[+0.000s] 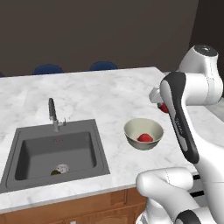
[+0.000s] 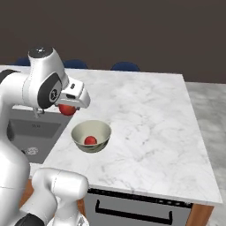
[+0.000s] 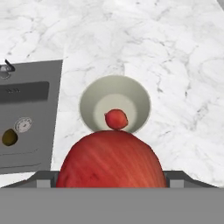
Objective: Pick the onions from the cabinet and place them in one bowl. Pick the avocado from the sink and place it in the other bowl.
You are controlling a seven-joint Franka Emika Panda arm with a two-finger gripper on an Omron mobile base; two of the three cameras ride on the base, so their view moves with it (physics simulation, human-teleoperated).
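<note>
- Filling the lower part of the hand view, a red onion (image 3: 111, 159) sits clamped between the gripper (image 2: 67, 109) fingers, held in the air above the counter (image 2: 150, 119).
- Below it stands a bowl (image 1: 143, 134) near the counter's front edge, just right of the sink (image 1: 26, 151), with the other onion (image 1: 145, 138) already inside.
- Avocado (image 3: 9, 137) lies in the sink by the drain.
- Risk: released short of the bowl's centre, the round onion could strike the rim, bounce and roll off the front edge.

red onions (image 3: 111, 159), cream bowl (image 1: 131, 128), marble counter (image 1: 109, 94)
</note>
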